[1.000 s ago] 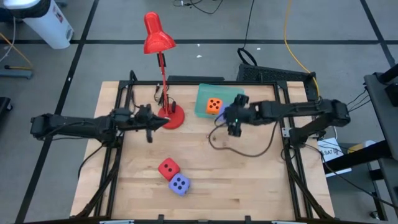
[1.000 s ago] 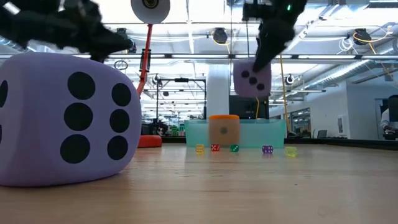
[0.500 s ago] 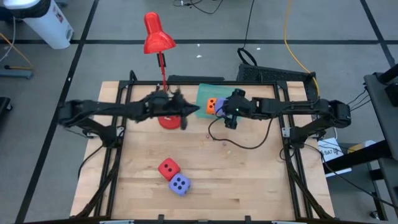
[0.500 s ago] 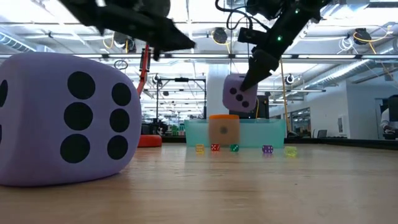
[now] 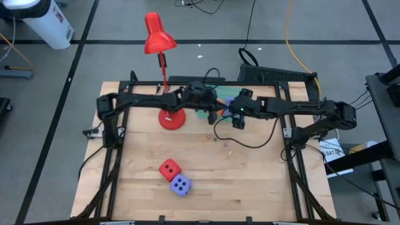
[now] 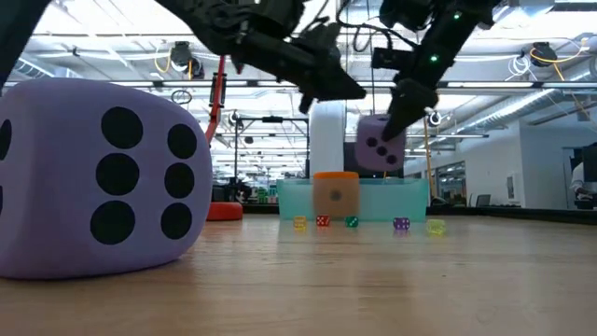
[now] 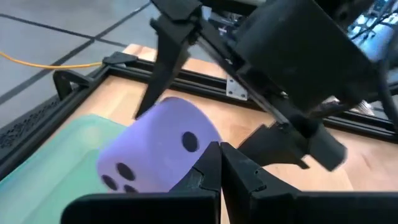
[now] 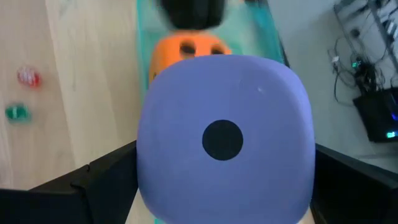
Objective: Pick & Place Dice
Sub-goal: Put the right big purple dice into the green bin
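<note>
1. Status. The right gripper (image 5: 230,107) held 1 purple die (image 6: 381,145) between widely spread jaws, suspended above the teal tray (image 6: 410,198) at the far side of the table (image 5: 250,181). In the right wrist view the die (image 8: 224,134) filled the space between both fingers, with a single pip facing the camera.

2. Completed. 1 orange die (image 6: 336,194) sat inside the tray; the right wrist view showed it (image 8: 186,53) directly beyond the held die.

3. Remaining. 1 red die (image 5: 169,169) and 1 second purple die (image 5: 180,184) rested on the near part of the table, touching each other and well apart from the tray. Judged from this layout, 1 of 4 dice was placed, 1 was in transfer, and 2 were not yet picked.

4. Left arm. The left gripper (image 7: 219,163) reached across above the tray, just beside the held die, past the red lamp (image 5: 164,75). In its wrist view the fingertips stood nearly together, with nothing between them.

5. Other items. Several small coloured dice (image 6: 351,222) lay on the table in front of the tray.

6. Caution. Both grippers occupied the same space above the tray; contact between the arms was a likely risk at release.
</note>
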You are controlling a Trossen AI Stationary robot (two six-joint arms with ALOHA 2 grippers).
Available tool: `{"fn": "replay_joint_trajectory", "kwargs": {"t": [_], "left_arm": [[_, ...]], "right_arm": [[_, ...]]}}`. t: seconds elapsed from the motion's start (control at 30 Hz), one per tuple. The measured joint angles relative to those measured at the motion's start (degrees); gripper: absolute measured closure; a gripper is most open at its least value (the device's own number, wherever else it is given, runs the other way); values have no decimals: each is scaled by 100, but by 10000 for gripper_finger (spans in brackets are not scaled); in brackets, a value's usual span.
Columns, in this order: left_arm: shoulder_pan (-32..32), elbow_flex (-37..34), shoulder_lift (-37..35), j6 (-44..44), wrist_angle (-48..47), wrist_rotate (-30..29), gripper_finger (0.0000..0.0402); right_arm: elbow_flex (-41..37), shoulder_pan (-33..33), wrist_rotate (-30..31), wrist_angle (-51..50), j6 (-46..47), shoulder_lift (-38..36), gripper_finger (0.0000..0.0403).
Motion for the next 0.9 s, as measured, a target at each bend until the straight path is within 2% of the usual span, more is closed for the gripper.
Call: {"fn": "replay_joint_trajectory", "kwargs": {"t": [0.1,0.23,0.43,0.6,0.9], "left_arm": [[16,338,321,-38,-126,147,399],[22,667,678,-168,-111,241,398],[46,937,1060,-313,-113,238,398],[110,999,1114,-553,-100,172,399],[292,1017,1102,-743,-425,116,399]], "right_arm": [[6,-52,-71,-226,16,-132,9],[-3,-224,-454,-503,18,-140,9],[-3,-513,-463,-348,-321,-40,9],[-1,-744,-1017,-146,-612,15,9],[-5,-757,-1101,307,-915,17,9]]}}
